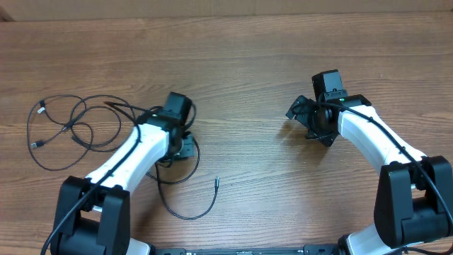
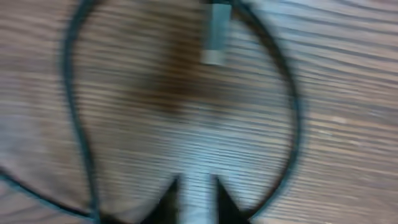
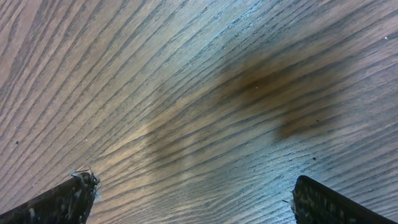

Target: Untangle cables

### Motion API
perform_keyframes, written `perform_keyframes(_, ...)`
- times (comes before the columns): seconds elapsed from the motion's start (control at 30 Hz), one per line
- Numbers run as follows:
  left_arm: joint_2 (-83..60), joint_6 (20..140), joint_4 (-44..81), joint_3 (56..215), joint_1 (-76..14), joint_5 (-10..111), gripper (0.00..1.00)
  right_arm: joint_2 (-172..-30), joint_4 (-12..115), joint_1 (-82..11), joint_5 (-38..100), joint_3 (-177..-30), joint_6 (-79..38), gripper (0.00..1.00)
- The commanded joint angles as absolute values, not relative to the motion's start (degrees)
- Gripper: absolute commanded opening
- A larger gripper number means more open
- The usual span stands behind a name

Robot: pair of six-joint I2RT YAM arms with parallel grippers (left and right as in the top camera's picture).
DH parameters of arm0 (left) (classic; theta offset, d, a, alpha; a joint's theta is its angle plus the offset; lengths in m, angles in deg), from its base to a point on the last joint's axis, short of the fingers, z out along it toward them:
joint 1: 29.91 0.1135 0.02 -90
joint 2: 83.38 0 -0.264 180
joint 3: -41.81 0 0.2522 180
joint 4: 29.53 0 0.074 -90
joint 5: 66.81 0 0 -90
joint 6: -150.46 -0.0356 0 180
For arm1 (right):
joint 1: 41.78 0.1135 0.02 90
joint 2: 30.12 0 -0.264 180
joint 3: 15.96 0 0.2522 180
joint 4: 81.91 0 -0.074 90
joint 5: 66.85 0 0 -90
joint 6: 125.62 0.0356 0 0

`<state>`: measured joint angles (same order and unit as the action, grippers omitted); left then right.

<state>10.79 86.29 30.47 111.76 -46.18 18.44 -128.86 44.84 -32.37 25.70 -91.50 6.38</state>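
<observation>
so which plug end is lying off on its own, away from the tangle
The plug end just right of the left arm, finishing the long loop near the robot's bases. The others lie far left beside the tangled cables.

Overhead: looks straight down from high above the brown wood-grain table [image 1: 233, 57], my two white arms [image 1: 131, 159] entering from the bottom edge.
Left wrist: faces down, very near the wood, blurred; my dark left fingertips [image 2: 166, 202] at the bottom edge.
Right wrist: faces down, close over the wood; right fingertips [image 3: 56, 202] in the bottom corners.
Shared: the thin black cable loop [image 2: 292, 106] fills my left wrist view and also shows overhead.
</observation>
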Motion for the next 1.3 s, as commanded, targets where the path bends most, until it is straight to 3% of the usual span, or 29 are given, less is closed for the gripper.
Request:
perform_keyframes(0.0,11.0,88.0,32.0,111.2,-40.7,16.6,0.86,-127.6,45.2,-32.6,25.1,-92.0,6.1,1.0)
perform_keyframes(0.27,11.0,87.9,31.7,108.3,-31.8,17.1,0.85,-127.6,45.2,-32.6,25.1,-92.0,6.1,1.0)
perform_keyframes(0.4,11.0,87.9,27.0,103.3,-31.8,19.8,0.78,-127.6,45.2,-32.6,25.1,-92.0,6.1,1.0)
perform_keyframes(0.47,11.0,87.9,24.3,101.0,-31.8,22.0,0.57,-127.6,45.2,-32.6,25.1,-92.0,6.1,1.0)
perform_keyframes(0.53,11.0,86.5,21.2,98.9,-31.8,27.1,0.47,-127.6,45.2,-32.6,25.1,-92.0,6.1,1.0)
perform_keyframes(0.7,11.0,73.2,18.4,98.4,-32.3,45.4,0.4,-127.6,45.2,-32.6,25.1,-92.0,6.1,1.0)
perform_keyframes(0.73,11.0,71.8,18.1,98.4,-33.0,47.6,0.33,-127.6,45.2,-32.6,25.1,-92.0,6.1,1.0)
perform_keyframes(0.77,11.0,71.8,18.0,98.4,-33.8,48.2,0.08,-127.6,45.2,-32.6,25.1,-92.0,6.1,1.0)
perform_keyframes(0.8,11.0,71.8,18.0,98.4,-35.0,48.2,0.04,-127.6,45.2,-32.6,25.1,-92.0,6.1,1.0)
perform_keyframes(1.0,11.0,72.3,16.6,98.6,-42.5,46.7,0.04,-127.6,45.2,-32.6,25.1,-92.0,6.1,1.0)
perform_keyframes(1.07,11.0,72.5,17.9,99.8,-43.1,44.3,0.24,-127.6,45.2,-32.6,25.1,-92.0,6.1,1.0)
perform_keyframes(1.1,11.0,72.5,20.0,101.4,-43.0,42.9,0.42,-127.6,45.2,-32.6,25.1,-92.0,6.1,1.0)
perform_keyframes(1.27,11.0,72.5,38.6,117.2,-41.1,32.5,0.45,-127.6,45.2,-32.6,25.1,-92.0,6.1,1.0)
